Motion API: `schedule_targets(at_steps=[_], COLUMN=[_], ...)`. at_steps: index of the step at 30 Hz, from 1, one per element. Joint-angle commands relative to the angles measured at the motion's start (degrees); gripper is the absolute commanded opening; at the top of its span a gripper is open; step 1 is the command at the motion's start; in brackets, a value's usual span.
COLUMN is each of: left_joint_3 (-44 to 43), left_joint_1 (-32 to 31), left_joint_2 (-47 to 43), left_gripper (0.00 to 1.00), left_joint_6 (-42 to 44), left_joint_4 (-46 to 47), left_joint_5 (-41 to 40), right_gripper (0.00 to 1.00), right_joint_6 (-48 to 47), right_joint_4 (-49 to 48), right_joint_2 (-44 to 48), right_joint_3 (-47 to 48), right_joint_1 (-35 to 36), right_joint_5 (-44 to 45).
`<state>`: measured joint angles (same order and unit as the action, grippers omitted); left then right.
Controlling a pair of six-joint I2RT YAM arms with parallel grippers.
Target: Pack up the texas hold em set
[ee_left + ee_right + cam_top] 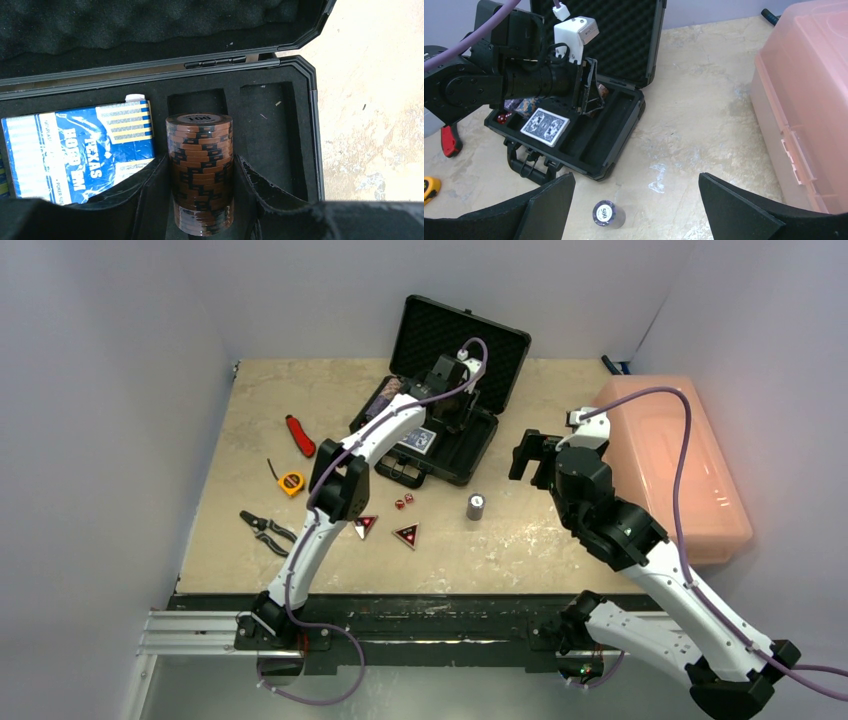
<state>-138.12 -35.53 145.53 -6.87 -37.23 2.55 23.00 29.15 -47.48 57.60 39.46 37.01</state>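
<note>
While your left gripper (200,165) pinches the brown chip stack (200,135) from both sides, that round, ridged stack sits at a long foam slot in the black case (300,125). I cannot tell if it touches the foam. The hard case lies open at 12 o'clock on the pale, stone-look table (560,540), and its lid is lined with bumpy foam. At 9 o'clock from the stack, a blue and white card deck (75,155) sits in its own slot.

Your right gripper (636,177) hangs at 4 o'clock from the case, jaws spread wide with nothing between them. A small gray chip stack (606,215) stands on the table at 5 o'clock from the case. Two red dice (403,502) and two flat triangle buttons (406,535) lie at 7 o'clock. The see-through pink bin (670,460) sits at 3 o'clock.
</note>
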Motion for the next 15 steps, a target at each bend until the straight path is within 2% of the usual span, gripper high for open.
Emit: schedule_targets(at_steps=[1, 7, 15], left_joint_3=[-3.6, -3.9, -3.0], left_joint_1=[-0.4, -0.5, -0.4], left_joint_2=[-0.3, -0.1, -0.5], left_gripper=[0.00, 0.03, 0.26], left_joint_6=[-0.4, -0.6, -0.7], left_joint_4=[5.3, 5.6, 6.3], left_joint_5=[-1.1, -1.6, -2.0], right_gripper=[0.99, 0.99, 0.99], right_joint_6=[-0.8, -0.9, -0.6], right_joint_4=[-0.3, -0.2, 0.1], right_joint_2=[0.6, 0.6, 1.0], right_joint_3=[-0.4, -0.4, -0.5], right_joint_1=[0.0, 0.0, -0.1], right_joint_5=[2.0, 2.0, 1.9])
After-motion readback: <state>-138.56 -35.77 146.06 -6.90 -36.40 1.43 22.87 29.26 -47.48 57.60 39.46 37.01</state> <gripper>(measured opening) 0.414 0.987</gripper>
